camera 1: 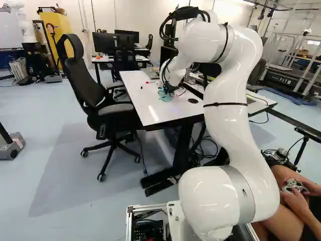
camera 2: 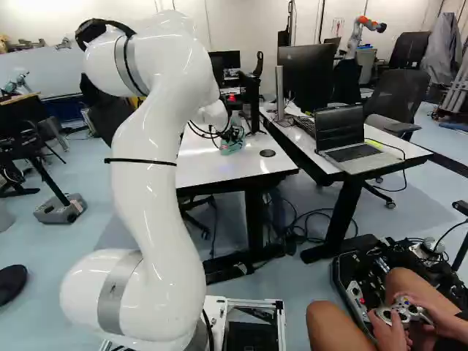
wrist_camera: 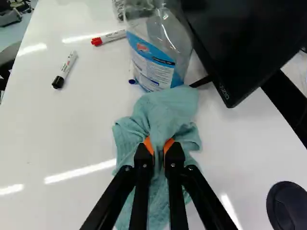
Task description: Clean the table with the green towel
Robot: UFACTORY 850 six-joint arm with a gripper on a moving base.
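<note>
The green towel point(wrist_camera: 168, 108) lies bunched on the white table point(wrist_camera: 86, 129) in the wrist view, its folds pinched between the orange pads of my gripper point(wrist_camera: 159, 146), which is shut on it. Cloth spreads ahead of the fingers and beneath them. In the left base view, my gripper point(camera 1: 170, 90) is low over the table near its far part, with the towel point(camera 1: 164, 95) under it. The right base view shows the towel point(camera 2: 231, 146) at the arm's end, partly hidden by cables.
Just ahead of the towel stands a clear bottle point(wrist_camera: 156, 62) with a blue label. A red-capped marker point(wrist_camera: 108, 37) and a black-capped marker point(wrist_camera: 64, 69) lie beside it. A monitor point(wrist_camera: 240, 43) and a round black grommet point(wrist_camera: 288, 206) flank the towel. A chair point(camera 1: 95, 95) adjoins the table.
</note>
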